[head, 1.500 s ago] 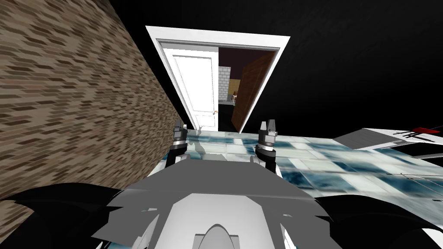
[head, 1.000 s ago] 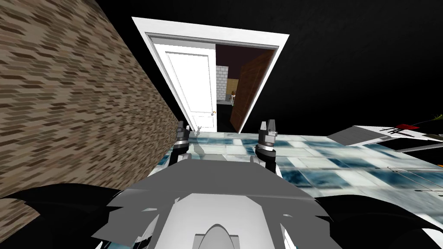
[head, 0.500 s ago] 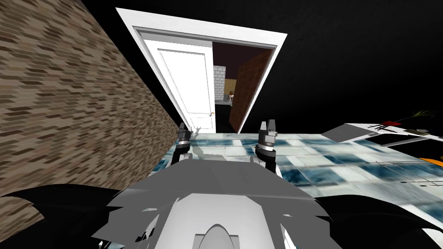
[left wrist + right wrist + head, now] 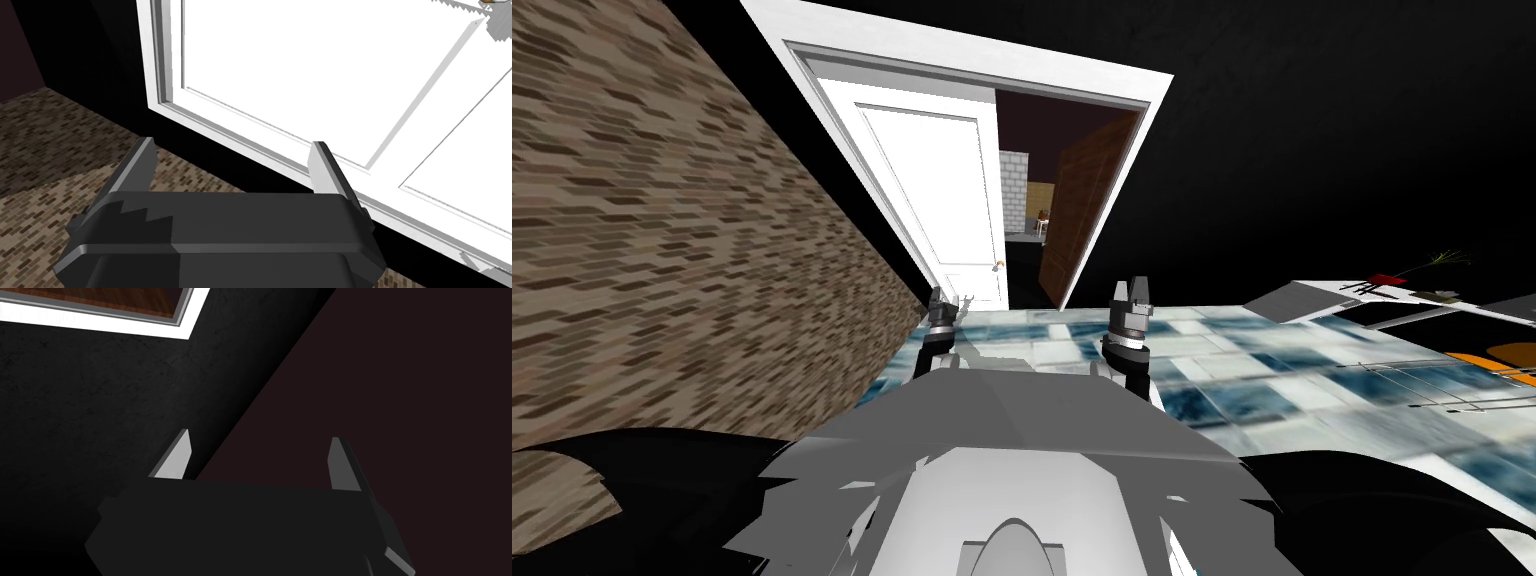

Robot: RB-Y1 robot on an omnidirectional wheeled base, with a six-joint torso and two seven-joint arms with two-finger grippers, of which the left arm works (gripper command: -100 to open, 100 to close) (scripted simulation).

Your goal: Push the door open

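Note:
A white panelled door (image 4: 932, 190) with a small knob (image 4: 999, 266) stands ajar in a white frame (image 4: 1152, 110). The gap to its right shows a room beyond and a brown wooden panel (image 4: 1082, 215). My left gripper (image 4: 944, 300) is low in front of the door, left of the knob. In the left wrist view this gripper (image 4: 231, 155) is open and empty, aimed at the door (image 4: 325, 75) and its frame edge (image 4: 160, 75). My right gripper (image 4: 1134, 290) is held before the frame's right foot. The right wrist view shows it (image 4: 260, 455) open, facing a dark wall.
A brown brick wall (image 4: 662, 250) runs along my left up to the door frame. Blue and white floor tiles (image 4: 1212, 370) spread to the right. White furniture (image 4: 1312, 297) with a red item and an orange object (image 4: 1502, 355) lies at the far right. Black area surrounds the frame.
I have moved closer to the door, so the frame looks larger and has spread to the left. The furniture at the right has slid further into view. My left gripper has edged right.

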